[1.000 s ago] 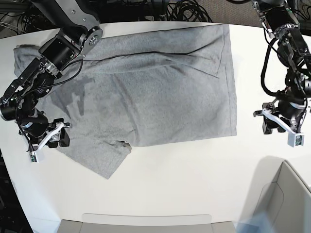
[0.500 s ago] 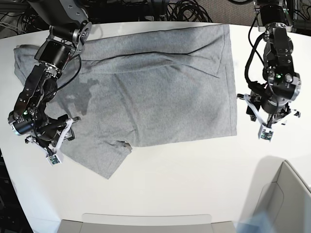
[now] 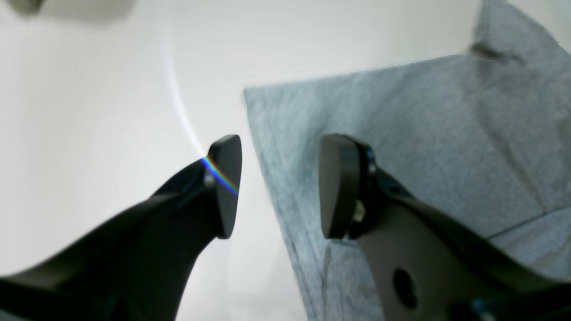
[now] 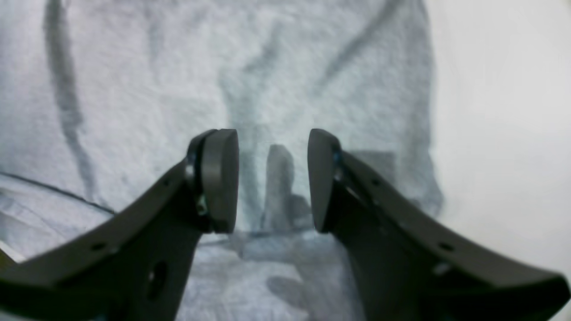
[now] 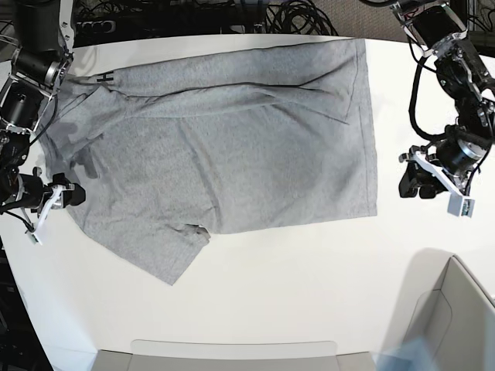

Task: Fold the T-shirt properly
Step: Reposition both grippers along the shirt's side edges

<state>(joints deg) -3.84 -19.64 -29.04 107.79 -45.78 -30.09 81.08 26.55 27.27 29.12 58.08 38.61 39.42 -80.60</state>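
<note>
The T-shirt point(image 5: 232, 147) lies spread on the white table point(image 5: 294, 286), plain side up, its hem toward the robot's left side and its collar end toward the right, with one sleeve poking out toward the near edge and a fold running along the far side. Both grippers stand partly open and hold nothing. The left gripper point(image 5: 421, 182) hovers over bare table just beside the hem corner — in its own camera one finger is over cloth and the other over the table, straddling the edge. The right gripper point(image 5: 66, 193) is at the shirt's other end, its fingers point(image 4: 218, 178) parted above rumpled cloth near the border. I'd say the main risk is an uneven grab: if one side pinches a single layer while the other catches a doubled wrinkle, the shirt would lift crooked and the fold come out skewed. The left fingers could also close on table alone and slide off the hem. The loose sleeve point(image 5: 174, 259) may drag and bunch underneath. Room looks generous in front, where the table is bare, but the far edge is tight — the shirt reaches nearly to it, with cables point(image 5: 255, 15) just beyond — and a grey bin point(image 5: 456, 309) stands at the near corner.
</note>
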